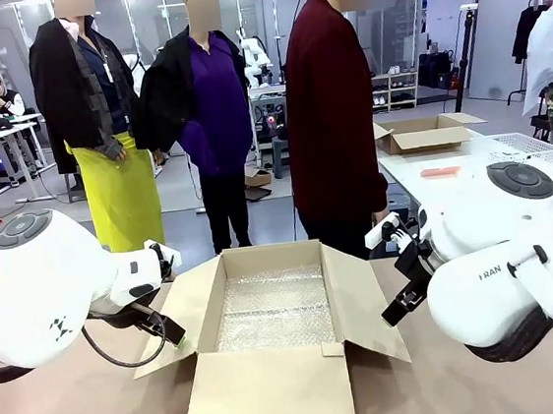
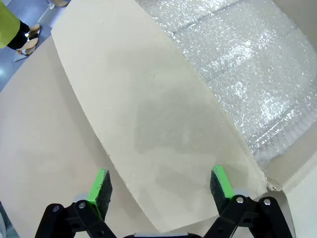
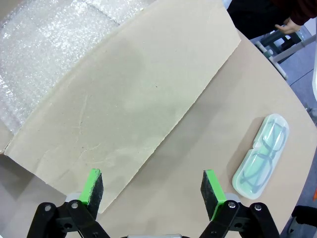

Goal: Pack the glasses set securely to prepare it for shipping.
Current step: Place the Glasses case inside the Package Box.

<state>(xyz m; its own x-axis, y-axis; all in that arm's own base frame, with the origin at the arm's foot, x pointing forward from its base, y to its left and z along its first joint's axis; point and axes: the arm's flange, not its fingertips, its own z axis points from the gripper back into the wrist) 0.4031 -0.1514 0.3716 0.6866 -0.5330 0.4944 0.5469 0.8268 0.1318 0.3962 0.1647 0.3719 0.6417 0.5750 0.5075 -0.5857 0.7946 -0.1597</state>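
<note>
Brown tabletop [image 3: 198, 163] beside the bubble-lined box [image 3: 129, 99]: my right gripper [image 3: 151, 179] hangs wide open and empty — the mint-green case [image 3: 261, 156] lies just beyond one pad [image 3: 212, 191], long axis running away, nearest this arm.

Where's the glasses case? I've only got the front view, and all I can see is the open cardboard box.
Observer: A mint-green case lies flat on the table, beside the box's right flap and apart from it.
Operator: Anything inside it?
Observer: Yes, dark-framed glasses show through it.
Operator: Is the right gripper holding it?
Observer: No, the right gripper hovers open and empty over that flap's edge, with the case off to one side.
</note>
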